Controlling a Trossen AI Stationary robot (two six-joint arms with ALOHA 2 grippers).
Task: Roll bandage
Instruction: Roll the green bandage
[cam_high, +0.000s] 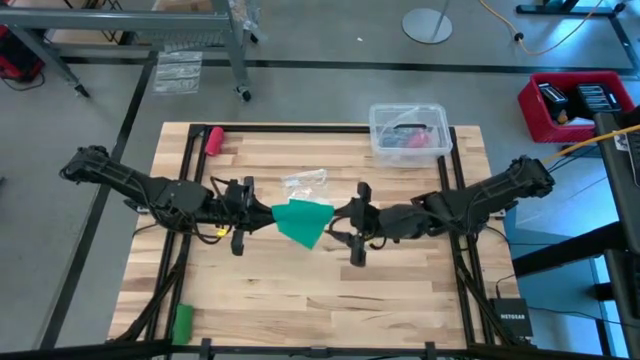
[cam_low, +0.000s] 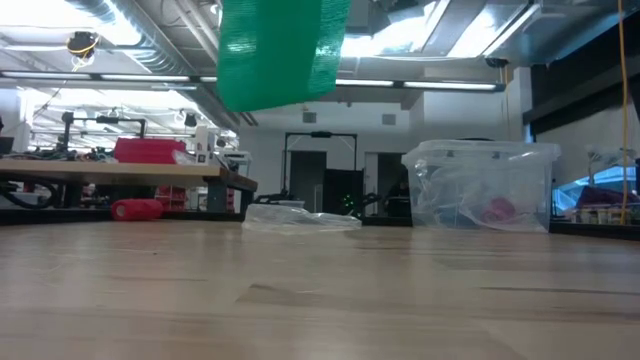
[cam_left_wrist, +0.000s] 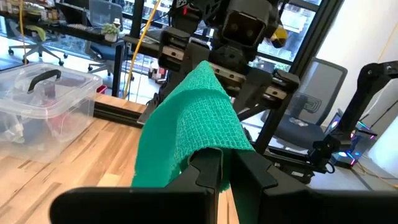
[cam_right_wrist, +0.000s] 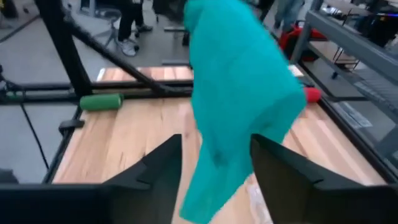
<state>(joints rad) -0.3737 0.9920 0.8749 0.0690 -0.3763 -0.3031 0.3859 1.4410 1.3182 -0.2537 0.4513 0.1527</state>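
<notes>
A: Left claw (cam_high: 262, 212)?
B: Clamped on the teal bandage (cam_high: 302, 221), holding it up off the desk (cam_high: 400, 300), mid-desk, btwn both arms.
A: Right claw (cam_high: 340, 222)?
B: Fingers (cam_right_wrist: 155, 171) apart, one each side of the hanging cloth; can't tell if they're touching it.
A: Anything else on the desk?
B: Clear plastic bin (cam_high: 409, 133) at the far right, red roll (cam_high: 214, 139) far left, small green roll (cam_high: 182, 322) near-left corner, crumpled clear wrapper (cam_high: 304, 183) just behind the bandage.

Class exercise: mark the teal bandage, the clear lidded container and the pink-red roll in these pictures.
bandage (cam_high: 301, 221): high view, middle of hanging cloth.
clear container (cam_high: 409, 131): high view, its lid.
pink-red roll (cam_high: 214, 139): high view, middle of its side.
</notes>
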